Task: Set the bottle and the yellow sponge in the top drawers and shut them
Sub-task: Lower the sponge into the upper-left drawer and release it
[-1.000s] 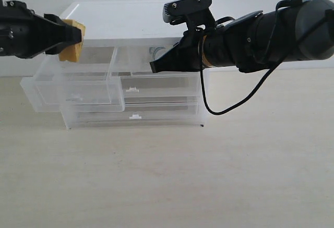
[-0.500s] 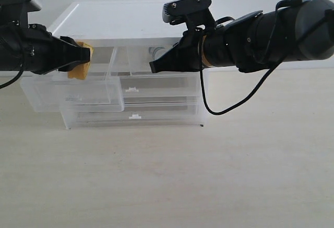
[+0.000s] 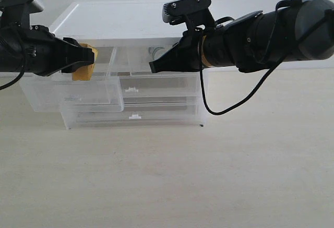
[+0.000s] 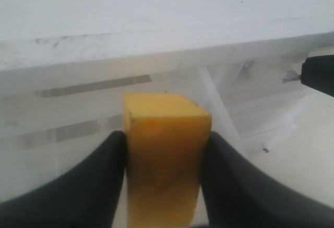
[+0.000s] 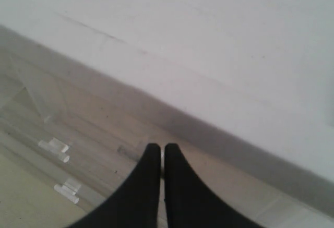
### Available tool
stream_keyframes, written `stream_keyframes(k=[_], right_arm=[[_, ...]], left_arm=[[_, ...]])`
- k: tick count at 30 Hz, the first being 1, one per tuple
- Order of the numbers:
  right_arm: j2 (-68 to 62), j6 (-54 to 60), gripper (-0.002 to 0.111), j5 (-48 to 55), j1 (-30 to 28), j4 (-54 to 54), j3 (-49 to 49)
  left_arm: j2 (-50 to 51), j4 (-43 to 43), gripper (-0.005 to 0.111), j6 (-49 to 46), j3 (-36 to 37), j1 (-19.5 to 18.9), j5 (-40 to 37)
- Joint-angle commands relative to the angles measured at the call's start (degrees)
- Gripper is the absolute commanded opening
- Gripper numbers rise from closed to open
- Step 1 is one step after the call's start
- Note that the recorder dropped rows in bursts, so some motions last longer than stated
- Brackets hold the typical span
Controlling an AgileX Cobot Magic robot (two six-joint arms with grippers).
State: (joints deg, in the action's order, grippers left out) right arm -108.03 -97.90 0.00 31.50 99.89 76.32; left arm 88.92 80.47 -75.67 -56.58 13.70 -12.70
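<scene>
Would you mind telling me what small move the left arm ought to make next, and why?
Probably lower the left end effector a little and open it. It grips the yellow sponge over the pulled-out left top drawer, so releasing there should drop the sponge inside. Lowering first would likely keep it from bouncing out.

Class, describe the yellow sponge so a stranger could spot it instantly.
Find the clear drawer cabinet with the white top. Its left top drawer is pulled out, and over it the left gripper pinches the sponge. It is the only mustard-yellow thing here.
</scene>
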Motion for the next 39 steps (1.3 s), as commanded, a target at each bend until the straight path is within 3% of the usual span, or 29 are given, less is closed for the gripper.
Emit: stream_keyframes(k=[1,6,9,15,17,21,25,39], right_arm=[[-0.77,-0.12,0.0,-1.31,-0.09,0.06,1.01],[-0.77,-0.23,0.0,-1.31,-0.09,0.06,1.01],[-0.77,-0.23,0.0,-1.31,-0.09,0.06,1.01],[-1.33,-0.23,0.0,-1.44,-0.09,0.06,1.01],[-2.34,-0.12,0.0,-1.22,-0.09,0.06,1.01],[-1.49,-0.5,0.0,-1.54,-0.09,0.06,1.01],[-0.45,-2.43,0.0,-2.87,-0.09,0.06,1.01],[-0.42,-2.12,0.0,-3.42,-0.09,0.06,1.01]], left_arm=[[-0.23,-0.4,0.039,0.97,-0.64,0.19,-0.59],[-0.23,-0.4,0.042,0.97,-0.64,0.19,-0.59],[-0.23,-0.61,0.054,1.09,-0.64,0.19,-0.72],[-3.41,-0.61,0.054,1.78,-0.64,0.19,-1.27],[-7.43,-4.52,0.054,5.61,-0.64,0.19,-4.25],[-15.21,-26.41,0.054,26.81,0.03,0.19,-12.62],[-16.91,-35.06,0.054,37.3,0.03,0.19,-18.49],[-17.16,-34.43,0.051,37.76,12.3,0.19,-13.46]])
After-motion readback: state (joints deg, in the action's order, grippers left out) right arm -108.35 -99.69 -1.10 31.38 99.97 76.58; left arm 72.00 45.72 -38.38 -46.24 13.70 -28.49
